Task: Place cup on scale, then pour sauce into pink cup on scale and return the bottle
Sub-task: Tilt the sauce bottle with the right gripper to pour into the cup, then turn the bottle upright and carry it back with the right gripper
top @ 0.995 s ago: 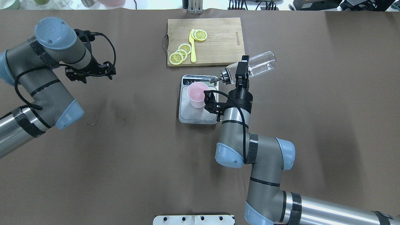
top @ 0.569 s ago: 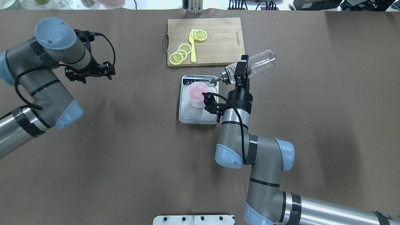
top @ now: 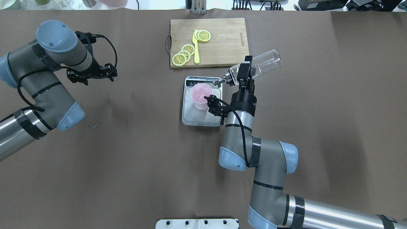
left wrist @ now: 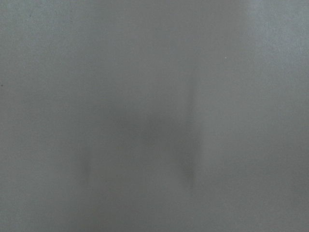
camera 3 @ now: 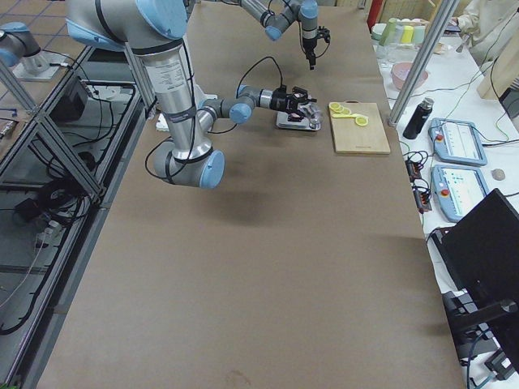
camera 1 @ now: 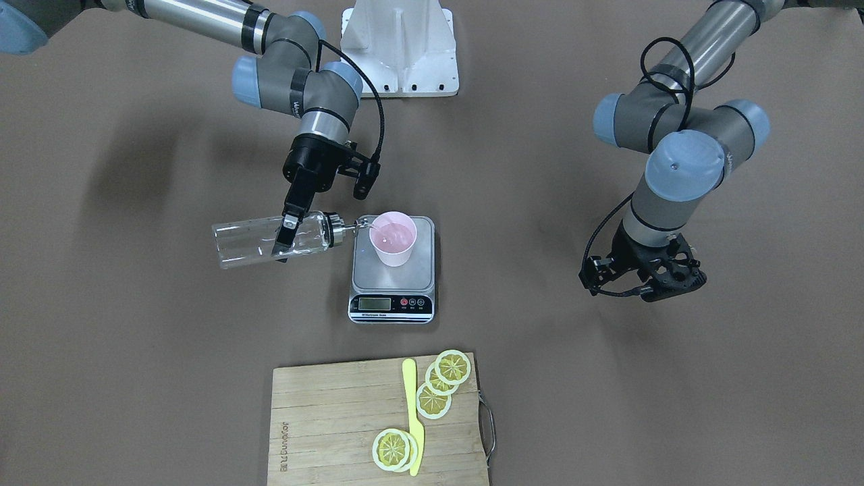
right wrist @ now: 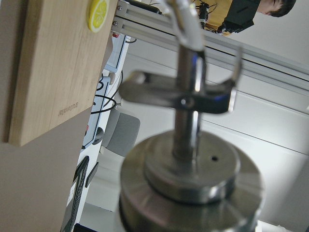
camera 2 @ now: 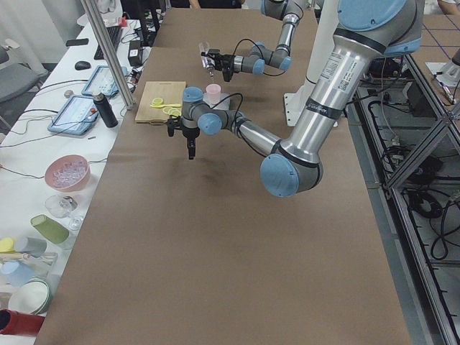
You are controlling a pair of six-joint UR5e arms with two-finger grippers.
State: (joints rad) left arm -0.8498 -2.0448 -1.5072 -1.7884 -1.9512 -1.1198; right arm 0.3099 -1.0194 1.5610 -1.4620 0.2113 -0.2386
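Right pincer (camera 1: 283,237): clamped on bottle (camera 1: 239,246), tipped near level, spout (camera 1: 347,228) over rim of cup (camera 1: 393,237) standing on scale (camera 1: 391,278). Left pincer (camera 1: 644,275): well aside, width cannot be told. Likely risk: spout nudging cup, or stream overshooting onto scale

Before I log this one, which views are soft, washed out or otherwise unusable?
Left wrist-mounted: featureless grey blur with faint dark streaks, nothing identifiable. Right wrist-mounted: the cap of the bottle fills the frame out of focus; the cutting board behind is sharper. Overhead exterior: sharp, but the strip beyond the table is overexposed. Front-facing: sharp, soft arm shadows.
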